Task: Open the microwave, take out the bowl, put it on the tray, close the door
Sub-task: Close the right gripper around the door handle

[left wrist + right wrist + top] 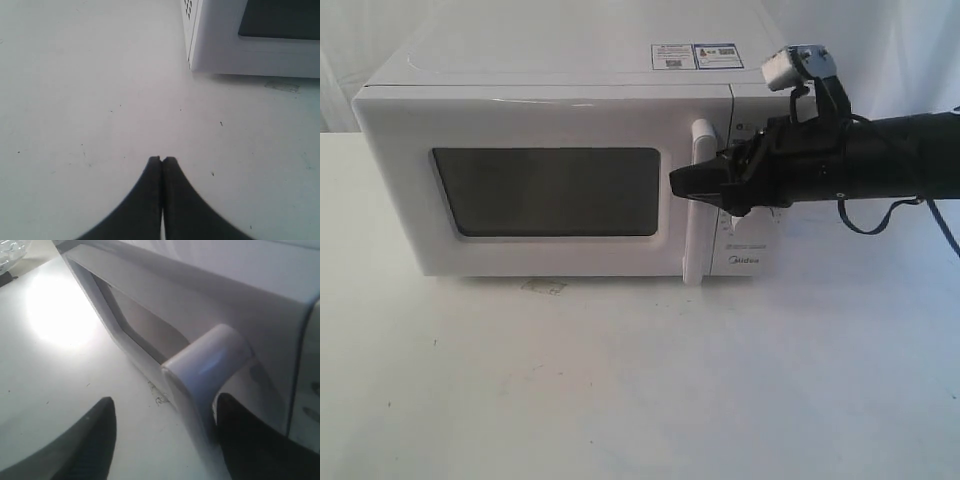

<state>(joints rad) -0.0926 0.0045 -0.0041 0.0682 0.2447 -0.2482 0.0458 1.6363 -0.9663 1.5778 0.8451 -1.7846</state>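
The white microwave [570, 70] stands at the back of the table with its door [400, 200] closed. The dark window [545, 190] shows nothing inside, so the bowl is hidden. My right gripper [705, 180] reaches in from the right and stands open around the vertical bar handle [698, 245]. In the right wrist view the handle [210, 360] lies between the two black fingers [95, 435], which are apart from it. My left gripper [162, 159] is shut on nothing, hovering over bare table near the microwave's lower corner [220, 50]. It is outside the exterior view.
The white table [640, 380] runs in front of the microwave, with a faint scuff mark [542, 287] below the door. A clear glass object [10, 255] shows at one corner of the right wrist view. The control panel with the Midea logo [745, 265] sits behind the right arm.
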